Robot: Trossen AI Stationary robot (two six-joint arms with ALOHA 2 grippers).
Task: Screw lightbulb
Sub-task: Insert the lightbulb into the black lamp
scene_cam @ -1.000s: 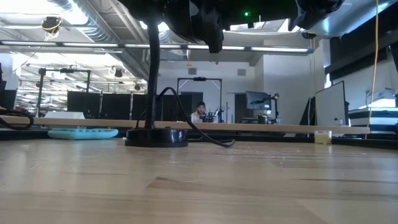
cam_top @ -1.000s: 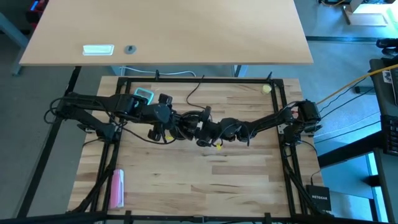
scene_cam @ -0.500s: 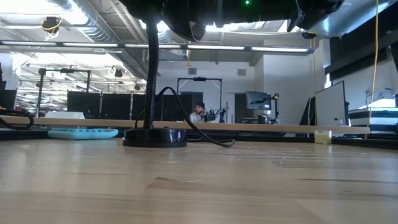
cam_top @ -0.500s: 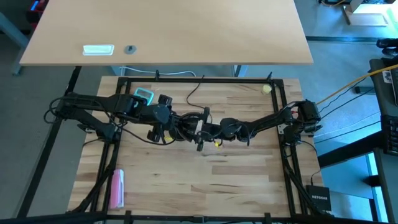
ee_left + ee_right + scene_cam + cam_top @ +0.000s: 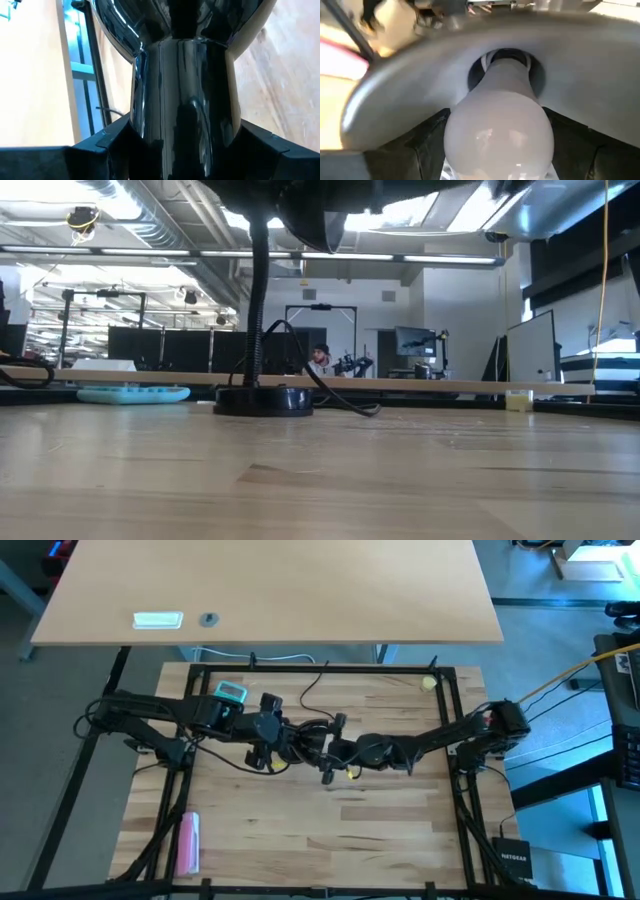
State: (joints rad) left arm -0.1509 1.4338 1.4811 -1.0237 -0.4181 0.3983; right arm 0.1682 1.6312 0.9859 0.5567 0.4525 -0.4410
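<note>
1. The room behind is a wide workshop with ceiling pipes; a person sits far off at a desk.
2. The wooden bench [image 5: 330,830] carries a black lamp [image 5: 264,400], whose base has shifted right in the low view.
3. The left gripper [image 5: 182,135] has its fingers closed around the lamp neck.
4. The right gripper [image 5: 497,150] holds the lightbulb [image 5: 498,127], its base apparently inside the socket, so screwing continues.

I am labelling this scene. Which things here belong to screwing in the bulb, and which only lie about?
Belong to the job:
- lightbulb, in the right claw
- black lamp, gripped by the left claw

Just lying about:
- yellow ball
- pink object
- teal device
</note>
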